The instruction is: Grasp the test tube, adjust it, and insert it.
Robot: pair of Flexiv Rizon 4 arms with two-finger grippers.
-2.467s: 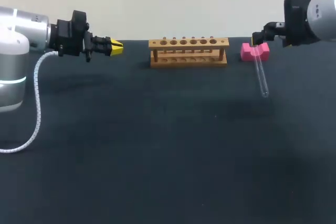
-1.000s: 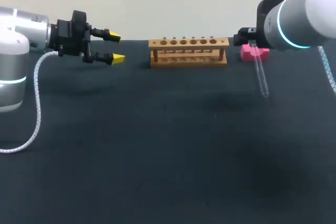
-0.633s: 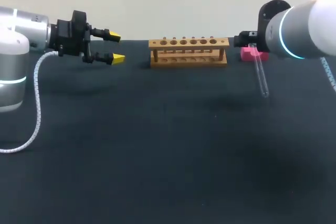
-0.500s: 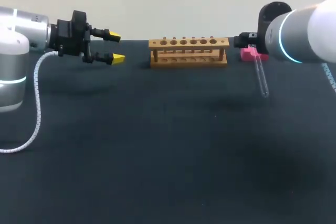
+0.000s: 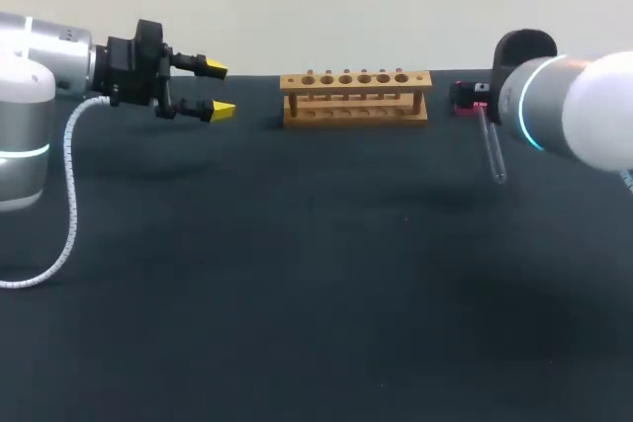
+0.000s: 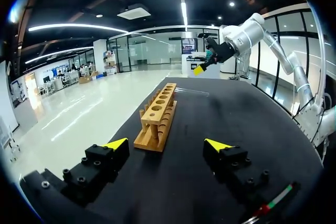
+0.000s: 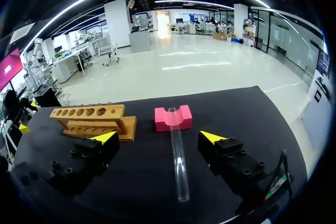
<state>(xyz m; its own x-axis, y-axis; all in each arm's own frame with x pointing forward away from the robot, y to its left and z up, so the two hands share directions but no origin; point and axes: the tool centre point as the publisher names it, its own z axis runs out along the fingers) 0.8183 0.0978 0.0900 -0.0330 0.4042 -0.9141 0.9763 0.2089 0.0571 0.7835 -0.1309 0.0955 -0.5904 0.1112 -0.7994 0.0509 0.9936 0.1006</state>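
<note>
A clear test tube [image 5: 492,150] lies on the black table at the back right, its open end propped on a pink block [image 5: 467,97]. The wooden rack [image 5: 356,96] stands at the back middle, its holes empty. My right arm [image 5: 569,121] hangs over the block and hides its own fingers in the head view. In the right wrist view the right gripper [image 7: 159,137] is open, above the test tube [image 7: 177,156], which runs between the fingers, untouched, toward the pink block [image 7: 172,117]. My left gripper [image 5: 212,89] is open at the back left, holding nothing, level with the rack [image 6: 157,116].
The black table [image 5: 297,274] stretches bare from the rack to the front edge. A white cable [image 5: 71,205] hangs from my left arm at the left side. In the right wrist view the rack [image 7: 92,118] stands beside the pink block.
My left gripper's fingers have gone from shut to open and then stayed put. My right arm has swung down and forward over the pink block and the tube's upper end.
</note>
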